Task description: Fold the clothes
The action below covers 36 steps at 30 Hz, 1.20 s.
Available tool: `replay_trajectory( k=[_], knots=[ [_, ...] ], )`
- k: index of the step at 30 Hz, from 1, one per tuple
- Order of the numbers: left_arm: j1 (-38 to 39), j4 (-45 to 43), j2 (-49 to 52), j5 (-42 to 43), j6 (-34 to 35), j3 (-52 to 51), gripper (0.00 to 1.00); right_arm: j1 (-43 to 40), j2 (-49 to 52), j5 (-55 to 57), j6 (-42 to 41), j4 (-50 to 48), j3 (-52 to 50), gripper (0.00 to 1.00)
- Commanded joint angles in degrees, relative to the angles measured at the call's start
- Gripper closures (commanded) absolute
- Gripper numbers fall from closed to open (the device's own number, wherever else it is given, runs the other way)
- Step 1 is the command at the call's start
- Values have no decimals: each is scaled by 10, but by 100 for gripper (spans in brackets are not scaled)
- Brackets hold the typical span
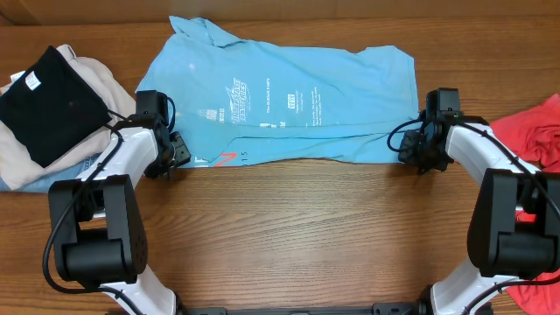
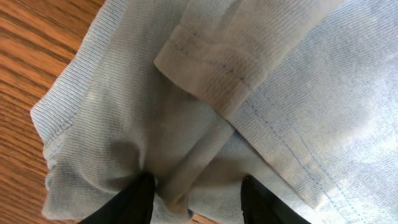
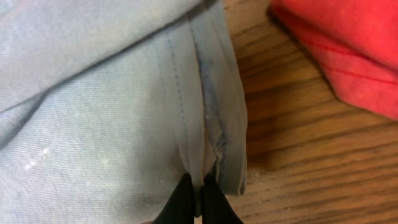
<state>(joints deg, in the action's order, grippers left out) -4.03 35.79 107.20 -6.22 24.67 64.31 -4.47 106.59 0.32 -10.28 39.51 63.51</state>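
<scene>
From overhead, the surface (image 1: 289,227) is brown wood with a long grain running left to right; nothing of the room beyond it shows. The sky-blue T-shirt (image 1: 280,96) lies spread across the upper middle. The coral-red T-shirt (image 1: 538,131) is bunched at the right edge, apart from the blue one. At the far left a black garment (image 1: 48,101) with a small white tag (image 1: 32,81) sits on a pile of cream clothes (image 1: 96,74). The left arm (image 1: 131,149) reaches the blue shirt's lower left edge and the right arm (image 1: 464,144) its lower right corner. The white lettering (image 1: 241,96) on the chest runs in several lines but is too small to read, and a red mark (image 1: 226,160) shows near the lower left hem.

In the left wrist view, the left jaws stand part-way apart with a bunched ridge of blue cloth between the two dark fingers (image 2: 134,199) – it is not yet pinched there, and the tips are cut off by the bottom edge. A stitched sleeve hem (image 2: 211,68) lies folded over just above, and bare wood shows at the left.

In the right wrist view, the right jaws are together, clamped on the doubled hem at the blue shirt's edge – the cloth puckers where they meet. Wood lies beside the hem, and the red shirt fills the upper right corner, not touching the blue. No writing shows in either close view.
</scene>
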Motion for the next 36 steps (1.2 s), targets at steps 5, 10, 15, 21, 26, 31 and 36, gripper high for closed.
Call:
replay_trajectory(
  k=[5, 10, 15, 21, 26, 31, 36],
  knots=[
    [2, 4, 5, -1, -7, -9, 66, -2, 3, 64, -3, 15, -4, 96],
    [2, 3, 5, -2, -7, -9, 96, -2, 3, 104, -2, 33, -4, 96],
    [2, 3, 5, -2, -7, -9, 96, -2, 3, 104, -3, 32, -4, 96],
    [2, 0, 5, -3, -7, -9, 96, -2, 3, 101, -3, 34, -4, 96],
    [2, -10, 6, -33, -7, -14, 96, -2, 3, 101, -3, 41, -4, 96],
    [2, -16, 13, -54, -7, -14, 96, -2, 3, 101, -3, 44, -4, 96],
    [2, -18, 21, -60, -7, -15, 96, -2, 3, 101, -5, 43, -4, 96]
  ],
)
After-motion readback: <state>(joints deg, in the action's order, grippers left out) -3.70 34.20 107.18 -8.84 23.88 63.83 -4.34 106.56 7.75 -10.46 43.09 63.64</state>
